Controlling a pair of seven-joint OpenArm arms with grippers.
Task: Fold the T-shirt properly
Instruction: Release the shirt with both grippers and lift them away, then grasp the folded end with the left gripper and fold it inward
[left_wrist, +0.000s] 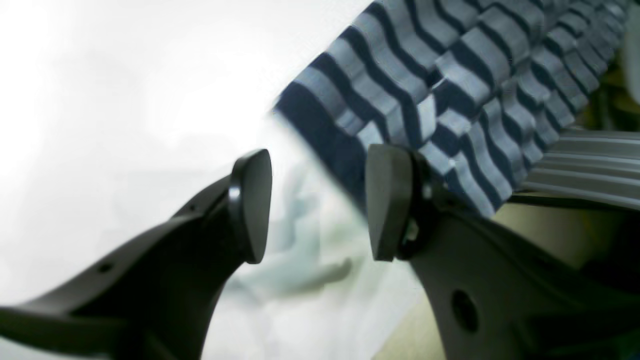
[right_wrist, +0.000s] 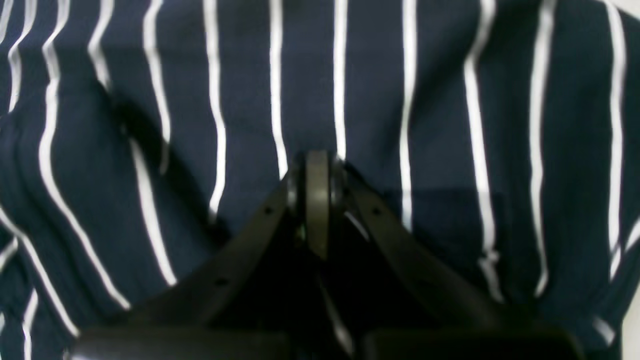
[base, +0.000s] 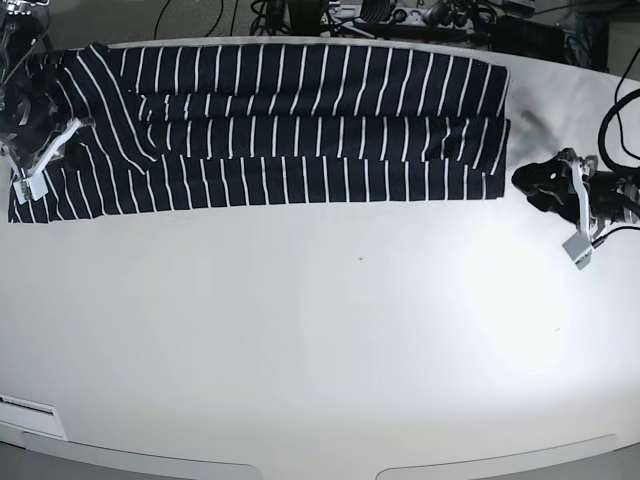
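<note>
Lying lengthwise across table, T-shirt folded.

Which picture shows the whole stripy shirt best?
The base view. There the T-shirt lies stretched in a long band across the far side of the white table, seen end to end. The right wrist view shows only a close patch of its stripes, and the left wrist view only a blurry rumpled edge.

A white table fills the base view. The striped T-shirt lies flat in a long band across its upper part, reaching the left edge.
</note>
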